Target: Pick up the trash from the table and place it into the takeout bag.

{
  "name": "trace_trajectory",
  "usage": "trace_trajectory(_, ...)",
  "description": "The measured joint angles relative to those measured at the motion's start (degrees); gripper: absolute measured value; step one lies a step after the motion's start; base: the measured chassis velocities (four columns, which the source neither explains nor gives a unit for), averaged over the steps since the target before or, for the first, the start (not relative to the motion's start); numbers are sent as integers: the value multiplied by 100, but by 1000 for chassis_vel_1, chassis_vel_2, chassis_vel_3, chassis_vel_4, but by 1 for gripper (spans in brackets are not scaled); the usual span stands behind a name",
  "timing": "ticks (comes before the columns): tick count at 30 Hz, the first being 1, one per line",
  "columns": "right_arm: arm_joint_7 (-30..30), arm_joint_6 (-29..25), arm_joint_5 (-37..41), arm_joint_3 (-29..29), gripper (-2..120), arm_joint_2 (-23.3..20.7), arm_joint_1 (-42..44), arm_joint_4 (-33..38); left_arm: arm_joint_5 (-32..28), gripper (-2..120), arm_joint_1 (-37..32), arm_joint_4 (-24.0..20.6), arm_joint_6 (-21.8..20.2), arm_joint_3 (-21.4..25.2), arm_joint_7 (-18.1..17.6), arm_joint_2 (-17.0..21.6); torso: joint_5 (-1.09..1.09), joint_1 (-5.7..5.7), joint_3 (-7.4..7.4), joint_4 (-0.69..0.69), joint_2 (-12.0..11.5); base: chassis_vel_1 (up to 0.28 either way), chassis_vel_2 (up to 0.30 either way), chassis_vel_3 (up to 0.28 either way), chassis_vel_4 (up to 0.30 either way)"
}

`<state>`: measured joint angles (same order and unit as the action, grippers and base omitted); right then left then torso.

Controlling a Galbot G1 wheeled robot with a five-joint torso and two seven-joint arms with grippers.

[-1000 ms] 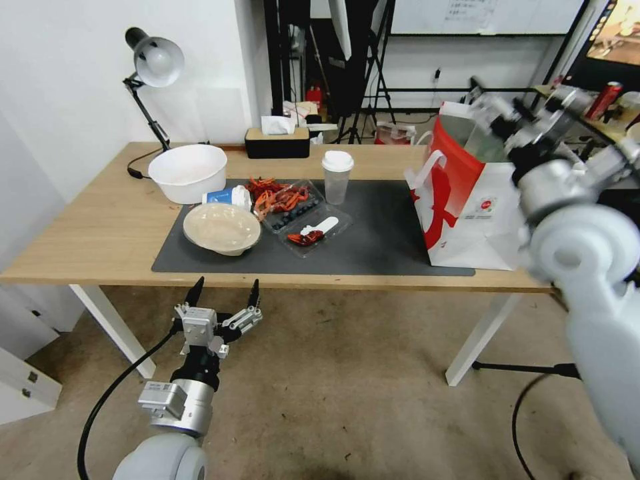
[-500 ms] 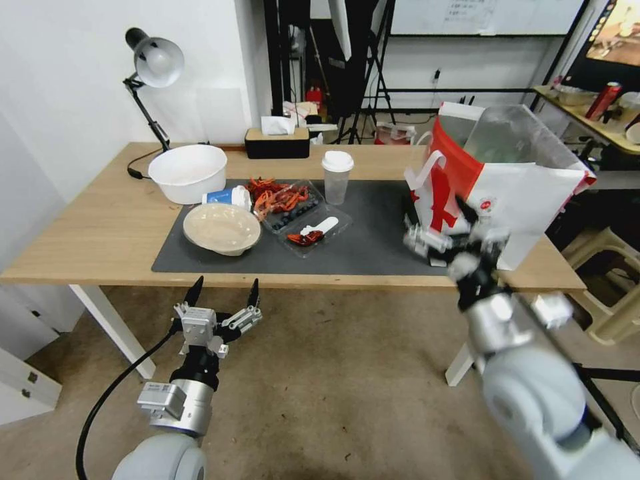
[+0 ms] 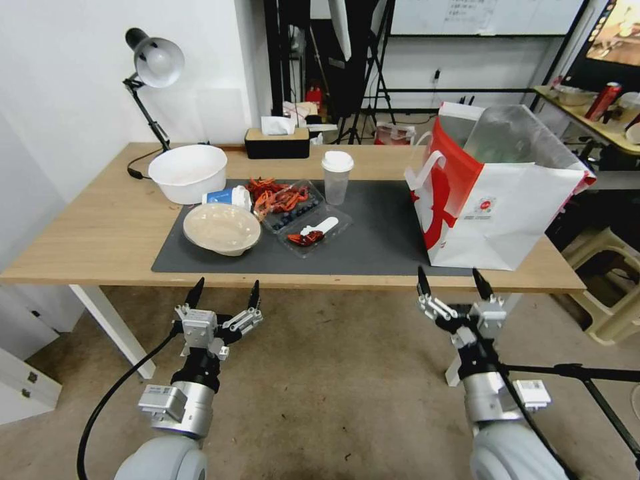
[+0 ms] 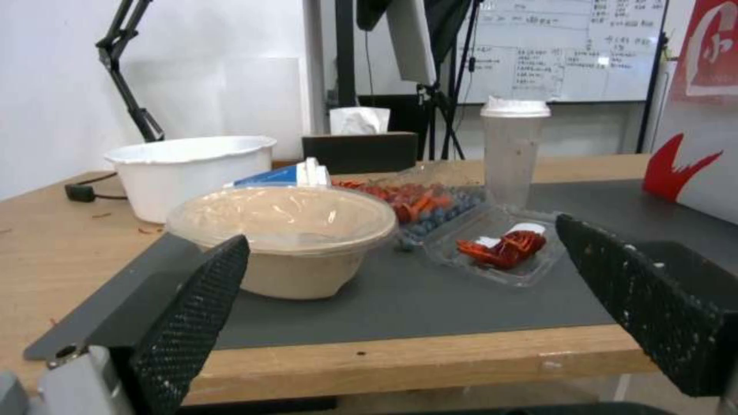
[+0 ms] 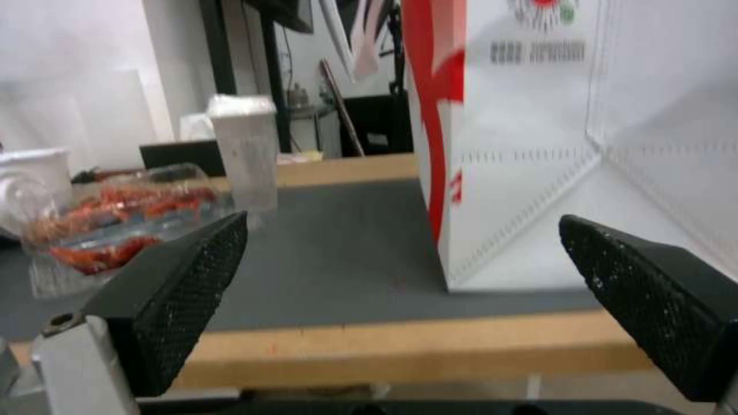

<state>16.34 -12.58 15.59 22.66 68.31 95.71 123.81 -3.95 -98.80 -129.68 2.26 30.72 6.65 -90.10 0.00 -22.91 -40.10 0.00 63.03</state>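
The takeout bag (image 3: 497,200) stands upright, white with red swirls, its foil-lined mouth open. Its contents are hidden. Left gripper (image 3: 223,293) and right gripper (image 3: 453,283) point level in front of the table (image 3: 87,227) edge, fingers apart

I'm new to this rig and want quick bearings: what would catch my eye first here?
The big white takeout bag with red swirls stands open at the table's right end. Left of it on the grey mat sit the beige bowl, red leftovers and a lidded cup. Both tools, left and right, are open in front of the table's front edge.
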Motion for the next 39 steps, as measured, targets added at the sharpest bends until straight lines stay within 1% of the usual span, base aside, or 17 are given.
trace_trajectory(5,67,4,29,-80,100,64,-57,-150,1,100,-20,3,25,17,-3,2,0,0,0,0,0,0,0,0,0)
trace_trajectory(9,114,151,137,-109,100,57,-252,-120,-3,100,-24,6,37,35,-14,16,0,0,-1,0,0,0,0,0,0)
trace_trajectory(11,193,341,268,-158,100,28,-477,-42,-7,100,-22,7,38,40,-16,27,0,0,-1,0,0,0,0,0,0)
trace_trajectory(12,193,341,268,-158,100,28,-477,-42,-7,100,-22,7,38,40,-16,27,0,0,-1,0,0,0,0,0,0)
trace_trajectory(14,277,588,484,-217,100,-15,-760,37,-10,100,-13,14,38,45,-17,27,0,-1,-1,0,0,0,0,0,0)
trace_trajectory(15,277,588,484,-217,100,-15,-760,37,-10,100,-13,14,38,45,-17,27,0,-1,-1,0,0,0,0,0,0)
trace_trajectory(18,367,933,820,-321,100,-94,-1272,41,-12,100,-3,29,38,47,-20,26,-1,-1,-1,0,0,0,0,0,0)
trace_trajectory(19,367,933,820,-321,100,-94,-1272,41,-12,100,-3,29,38,47,-20,26,-1,-1,-1,0,0,0,0,0,0)
trace_trajectory(22,440,1352,1298,-443,100,-188,-1833,-55,-13,100,4,43,38,52,-20,34,0,-1,-1,1,0,0,0,0,0)
trace_trajectory(23,440,1352,1298,-443,100,-188,-1833,-55,-13,100,4,43,38,52,-20,34,0,-1,-1,1,0,0,0,0,0)
trace_trajectory(26,413,1704,1866,-655,100,-329,-2530,-355,-14,100,19,61,33,53,-19,35,0,-2,-1,1,0,0,0,0,0)
trace_trajectory(27,413,1704,1866,-655,100,-329,-2530,-355,-14,100,19,61,33,53,-19,35,0,-2,-1,1,0,0,0,0,0)
trace_trajectory(30,334,1880,2359,-891,100,-418,-3138,-686,-14,100,29,90,30,56,-16,29,0,-2,-2,0,-1,0,0,0,0)
trace_trajectory(34,307,1966,2613,-1056,100,-436,-3471,-897,-13,100,38,112,29,59,-15,21,0,-2,-1,1,0,0,0,0,0)
trace_trajectory(38,289,2057,2881,-1454,100,-386,-4159,-1502,-9,100,69,163,28,70,-11,7,0,-1,-1,0,-1,0,0,0,0)
trace_trajectory(39,289,2057,2881,-1454,100,-386,-4159,-1502,-9,100,69,163,28,70,-11,7,0,-1,-1,0,-1,0,0,0,0)
